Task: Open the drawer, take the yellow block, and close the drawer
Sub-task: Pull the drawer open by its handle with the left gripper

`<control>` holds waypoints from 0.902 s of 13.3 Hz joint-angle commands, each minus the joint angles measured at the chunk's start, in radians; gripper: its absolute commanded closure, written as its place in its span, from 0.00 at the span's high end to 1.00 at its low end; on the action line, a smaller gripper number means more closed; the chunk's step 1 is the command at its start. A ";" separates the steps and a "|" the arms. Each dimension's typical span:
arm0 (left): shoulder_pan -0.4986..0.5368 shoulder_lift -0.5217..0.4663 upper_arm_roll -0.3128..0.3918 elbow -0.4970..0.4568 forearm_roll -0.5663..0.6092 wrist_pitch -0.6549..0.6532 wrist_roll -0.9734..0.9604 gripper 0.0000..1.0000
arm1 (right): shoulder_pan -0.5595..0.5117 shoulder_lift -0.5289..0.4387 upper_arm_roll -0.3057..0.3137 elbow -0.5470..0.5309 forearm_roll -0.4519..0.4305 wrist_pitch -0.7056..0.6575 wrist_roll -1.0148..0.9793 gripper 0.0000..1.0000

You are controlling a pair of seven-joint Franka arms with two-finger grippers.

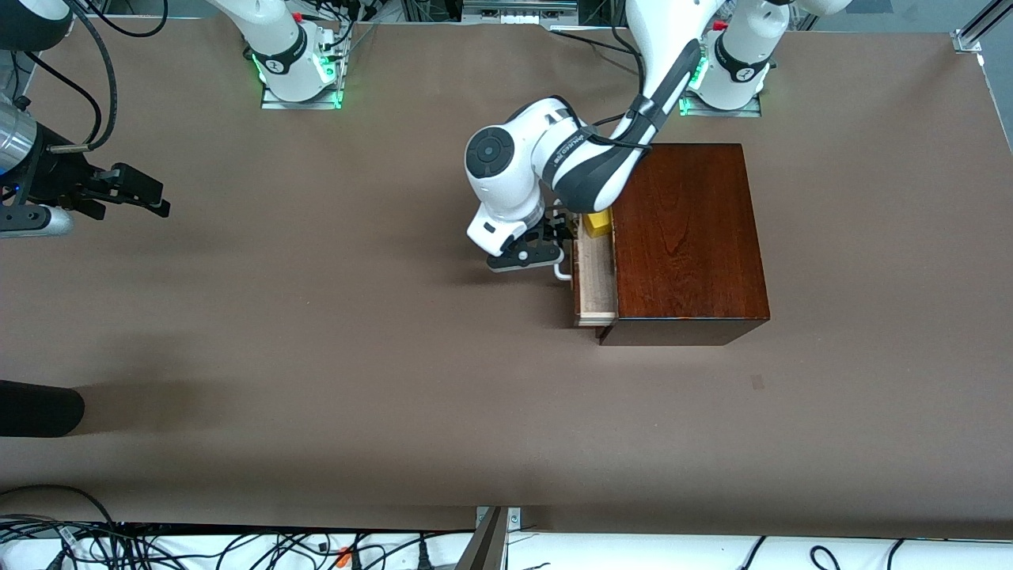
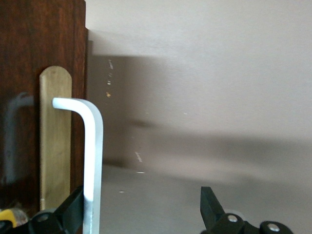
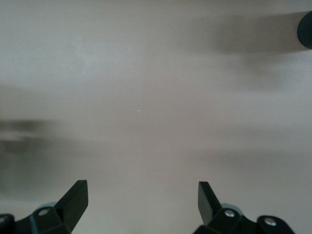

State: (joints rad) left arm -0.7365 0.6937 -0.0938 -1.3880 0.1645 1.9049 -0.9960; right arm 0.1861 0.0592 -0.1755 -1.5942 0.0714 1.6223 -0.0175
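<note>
Front view: left end effector (image 1: 546,247) open beside the drawer's (image 1: 595,277) handle (image 1: 563,273), drawer part-open, yellow block (image 1: 598,222) inside just beside its fingers. Right end effector (image 1: 130,190) open, waits over bare counter (image 1: 316,356), well apart.

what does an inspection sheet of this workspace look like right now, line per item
surface: brown table, bare apart from the box.
job's things: drawer pulled partly out of the dark wooden box; yellow block sits in it; white handle on the drawer front.
clutter: nothing seen.
grippers: left gripper open, one finger beside the handle, not closed on it; right gripper open, waiting above bare table at the right arm's end.
cables: bundle along the table edge nearest the front camera.
surroundings: dark rounded object at the table's edge, right arm's end.
</note>
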 commanded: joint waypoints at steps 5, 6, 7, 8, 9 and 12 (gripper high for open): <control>-0.043 0.066 0.002 0.104 -0.034 0.005 -0.052 1.00 | -0.008 0.005 0.007 0.017 -0.005 -0.013 0.010 1.00; -0.043 0.066 0.002 0.107 -0.036 0.005 -0.052 1.00 | -0.008 0.005 0.007 0.017 -0.005 -0.013 0.010 1.00; -0.043 0.066 0.002 0.109 -0.039 0.005 -0.052 1.00 | -0.008 0.005 0.007 0.017 -0.005 -0.013 0.010 1.00; -0.041 0.064 0.002 0.110 -0.054 0.006 -0.050 1.00 | -0.008 0.005 0.007 0.017 -0.005 -0.013 0.010 1.00; -0.041 0.063 0.002 0.110 -0.062 0.006 -0.050 1.00 | -0.008 0.005 0.007 0.017 -0.005 -0.013 0.010 1.00; -0.043 0.064 0.002 0.129 -0.101 0.022 -0.049 1.00 | -0.008 0.005 0.007 0.017 -0.005 -0.013 0.010 1.00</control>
State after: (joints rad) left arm -0.7589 0.7286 -0.0868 -1.3217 0.1254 1.9148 -1.0222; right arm 0.1861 0.0592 -0.1755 -1.5942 0.0714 1.6223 -0.0175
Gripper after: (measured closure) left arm 0.000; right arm 0.000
